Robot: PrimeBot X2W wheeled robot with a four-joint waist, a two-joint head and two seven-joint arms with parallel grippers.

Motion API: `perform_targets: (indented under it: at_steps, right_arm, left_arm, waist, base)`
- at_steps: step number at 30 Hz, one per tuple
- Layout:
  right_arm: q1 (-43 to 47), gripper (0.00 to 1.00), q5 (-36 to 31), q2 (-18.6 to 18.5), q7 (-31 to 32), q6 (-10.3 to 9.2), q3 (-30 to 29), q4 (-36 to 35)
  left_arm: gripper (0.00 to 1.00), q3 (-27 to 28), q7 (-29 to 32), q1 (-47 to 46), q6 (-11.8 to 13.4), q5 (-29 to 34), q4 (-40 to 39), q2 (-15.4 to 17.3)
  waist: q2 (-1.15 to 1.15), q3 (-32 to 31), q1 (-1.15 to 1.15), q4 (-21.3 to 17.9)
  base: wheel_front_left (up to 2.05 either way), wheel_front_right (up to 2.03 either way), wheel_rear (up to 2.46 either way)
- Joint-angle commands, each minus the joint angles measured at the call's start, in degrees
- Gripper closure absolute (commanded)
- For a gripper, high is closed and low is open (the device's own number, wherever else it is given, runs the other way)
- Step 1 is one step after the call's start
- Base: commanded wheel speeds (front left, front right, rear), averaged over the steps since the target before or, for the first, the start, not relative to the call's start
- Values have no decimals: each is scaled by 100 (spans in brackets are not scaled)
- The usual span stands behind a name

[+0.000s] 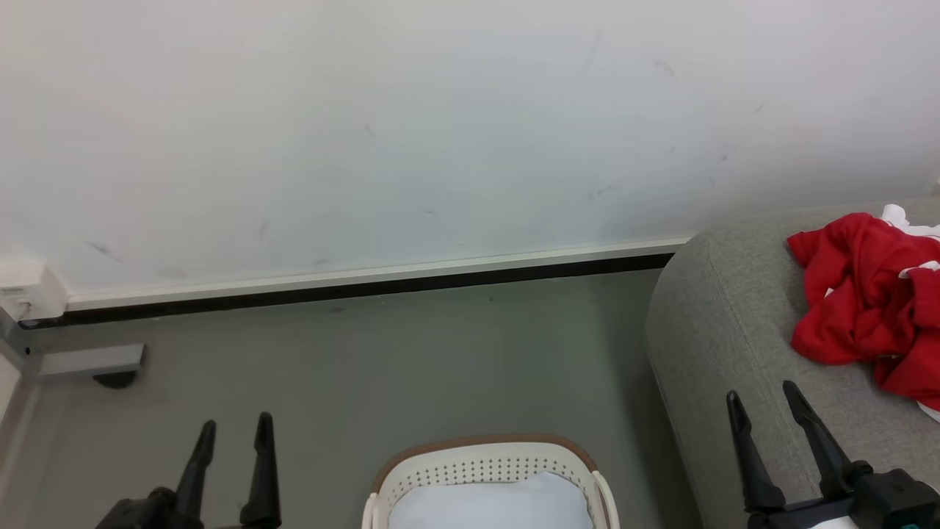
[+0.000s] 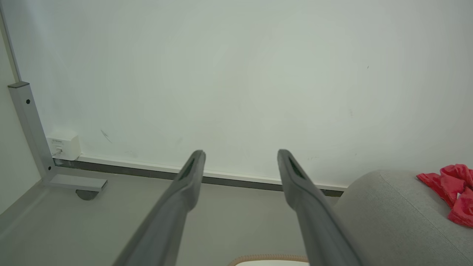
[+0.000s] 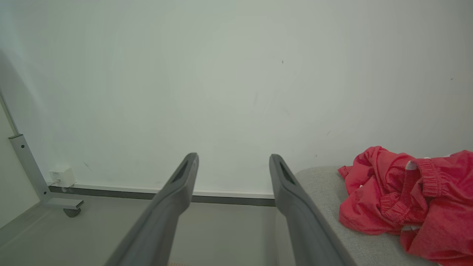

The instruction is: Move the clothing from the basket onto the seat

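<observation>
No text can be read — the label [image 2: 58,140] on the white wall box [image 2: 68,148] is too small.

One basket [image 1: 485,464], holding one pale cloth [image 1: 492,505]. One sofa [image 1: 720,338], bearing one heap of red clothing [image 1: 859,301], its garments too tangled to count. One left gripper [image 1: 236,422], one right gripper [image 1: 761,391]. One wall box [image 1: 29,290].

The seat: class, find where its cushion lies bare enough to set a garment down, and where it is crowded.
The seat is bare between its rounded left edge and the clothing, and in the front strip between that heap and the right hand. It is crowded on the right, where the red heap lies.
</observation>
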Motion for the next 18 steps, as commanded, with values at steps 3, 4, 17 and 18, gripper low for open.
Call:
perform_targets:
  at_steps: [3,4,17,18]
  right_arm:
    - [31,0,-55,67,-16,-14,66,-22]
    - [3,0,-62,73,-16,-13,74,-15]
    - [-127,0,-76,135,-17,-13,-16,29]
    - [-128,0,-78,141,-17,-13,-14,35]
  left_arm:
    - [0,111,-2,95,-107,173,73,-72]
    - [0,128,-2,97,-126,204,91,-96]
    - [0,275,-2,-53,-301,351,245,-153]
    - [0,278,-2,-53,-304,341,252,-154]
  waist:
    - [0,-7,0,-29]
    - [0,-8,0,-34]
    - [0,1,0,-19]
    - [0,2,0,-21]
  base:
    - [0,0,0]
    - [0,0,0]
    - [0,0,0]
    - [0,0,0]
